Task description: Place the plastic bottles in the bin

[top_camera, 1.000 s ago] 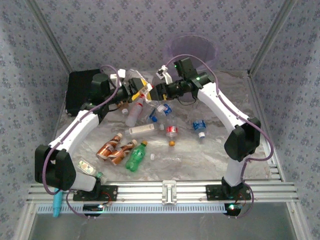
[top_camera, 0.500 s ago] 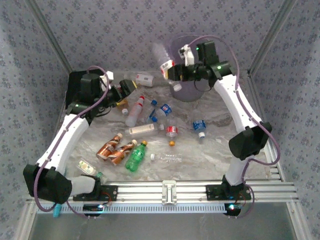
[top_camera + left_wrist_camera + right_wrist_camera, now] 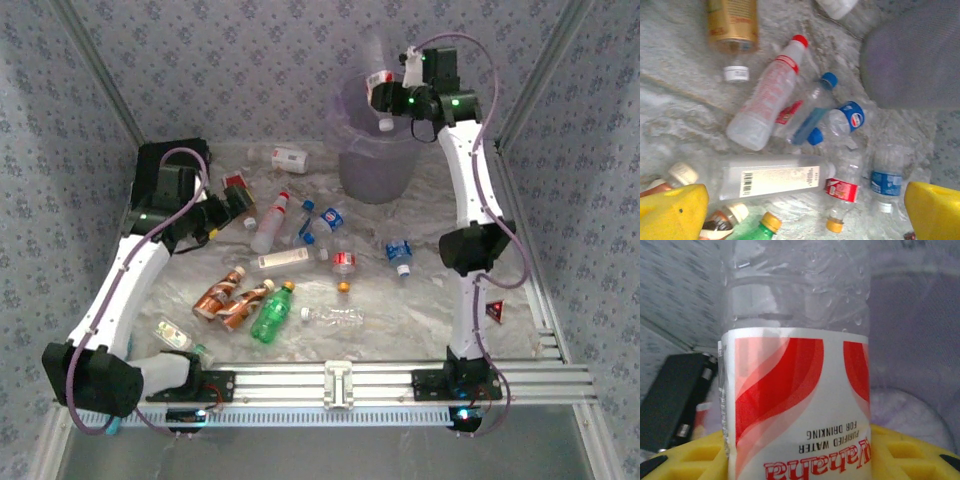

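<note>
Right hand (image 3: 384,96): upper right of the top view, above the bin (image 3: 372,178); clamped round a red-labelled water bottle (image 3: 790,405), yellow fingers (image 3: 907,447) pressing on either side of the label.
Held bottle: aloft over the bin's mouth, long axis steep, not yet inside.
Left hand (image 3: 236,198): left of the top view, well above the desk (image 3: 420,300); spread fully wide, nothing in it; yellow fingertips (image 3: 670,212) at both lower corners of the wrist view.
Remaining bottles: scattered mid-desk, among them a green bottle (image 3: 270,315), copper-brown bottles (image 3: 225,298), a white-labelled bottle (image 3: 772,180) and several clear ones with blue caps.
Risk, release: if let go off-centre, likely to strike the rolled rim and bounce back onto the desk.
Risk, grip: thin, crushable-looking wall; liable to twist or slip out if squeezed unevenly.
Risk, bin: tall and probably light; a knock from the bottle or the wrist could shove or tip it.
Risk, left side: bottles touching and overlapping below the open fingers; easy to pinch two at once or set round bodies rolling.
Risk, black case (image 3: 160,172): close behind the left arm; a wide swing could catch it.
</note>
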Tool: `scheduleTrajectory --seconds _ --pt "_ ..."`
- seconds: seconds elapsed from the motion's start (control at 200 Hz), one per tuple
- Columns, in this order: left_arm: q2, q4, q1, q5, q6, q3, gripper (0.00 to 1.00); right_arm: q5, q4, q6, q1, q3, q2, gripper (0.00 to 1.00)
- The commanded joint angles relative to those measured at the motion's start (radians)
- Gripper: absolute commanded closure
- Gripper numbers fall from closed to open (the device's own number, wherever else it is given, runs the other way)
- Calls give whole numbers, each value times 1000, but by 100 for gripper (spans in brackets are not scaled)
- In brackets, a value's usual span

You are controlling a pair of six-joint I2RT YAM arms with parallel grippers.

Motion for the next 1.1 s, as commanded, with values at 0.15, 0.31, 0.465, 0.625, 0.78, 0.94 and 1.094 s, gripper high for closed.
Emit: scheduleTrajectory --seconds 0.15,0.31,0.465,0.625,0.78,0.94,1.094 --pt "-25 -67 39 -62 31 -52 0 71 -59 -32 -10 30 71 56" --pt "-15 -37 56 -42 27 -86 0 107 -77 -60 -1 -18 81 56" --pt "-15 -38 63 -41 31 -100 0 135 -92 -84 12 -24 95 47" --pt "-28 -42 69 -49 33 -111 0 146 -85 -89 15 -24 96 38" --pt "-30 -45 71 -49 33 -115 0 154 -87 -98 18 -21 91 29" --pt "-33 -43 70 -52 36 -119 0 157 -86 -105 20 -5 82 22" --pt "-35 -41 72 -49 37 -125 0 153 -83 -114 20 25 52 20"
